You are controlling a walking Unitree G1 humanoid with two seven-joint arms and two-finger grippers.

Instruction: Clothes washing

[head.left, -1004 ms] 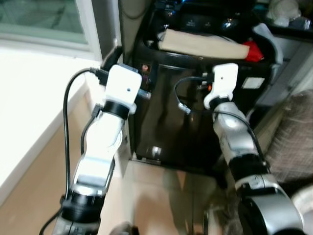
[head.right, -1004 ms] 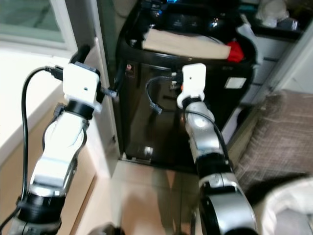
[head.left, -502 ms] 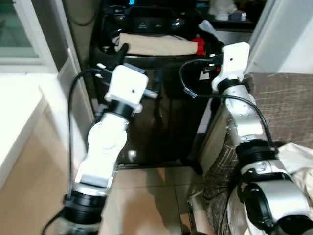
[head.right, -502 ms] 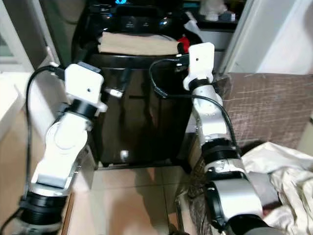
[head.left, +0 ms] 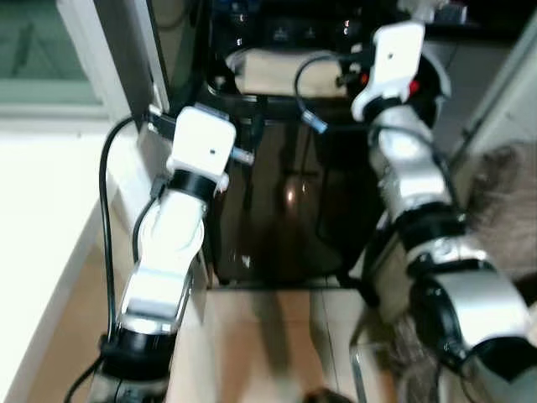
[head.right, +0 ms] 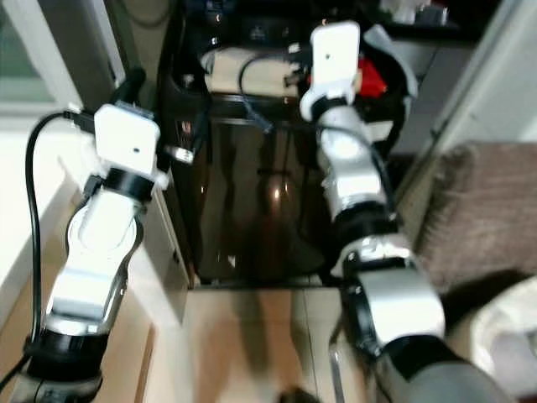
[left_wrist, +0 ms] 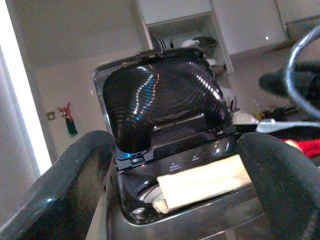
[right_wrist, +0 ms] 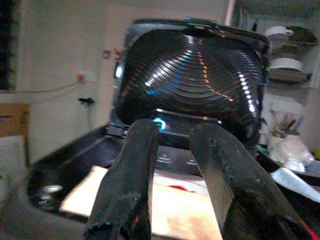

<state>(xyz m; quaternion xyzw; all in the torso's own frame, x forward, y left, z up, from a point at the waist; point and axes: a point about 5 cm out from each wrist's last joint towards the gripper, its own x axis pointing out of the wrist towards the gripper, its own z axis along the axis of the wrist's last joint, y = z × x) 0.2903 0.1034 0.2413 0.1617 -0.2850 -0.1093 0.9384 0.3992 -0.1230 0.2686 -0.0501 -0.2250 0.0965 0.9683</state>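
The washing machine point(head.left: 285, 168) stands with its lid point(left_wrist: 165, 95) up and a tan cloth point(left_wrist: 205, 182) lying across its mouth, while the left end effector point(left_wrist: 175, 200), fingers wide apart, and right end effector point(right_wrist: 175, 200), fingers nearly together, both empty, point at it, likely to push it in.

Black top-loading washing machine point(head.left: 285, 210), at 12 o'clock, lid point(left_wrist: 165, 95) raised upright. Beige cloth point(left_wrist: 202, 182) lies across its opening, a red item point(head.right: 372, 80) at its right end.

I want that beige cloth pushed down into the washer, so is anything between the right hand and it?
Nothing visible blocks it. The washer's lid stands raised, and the beige cloth lies across the open top of the washer. The right hand looks straight onto the cloth over the rim.
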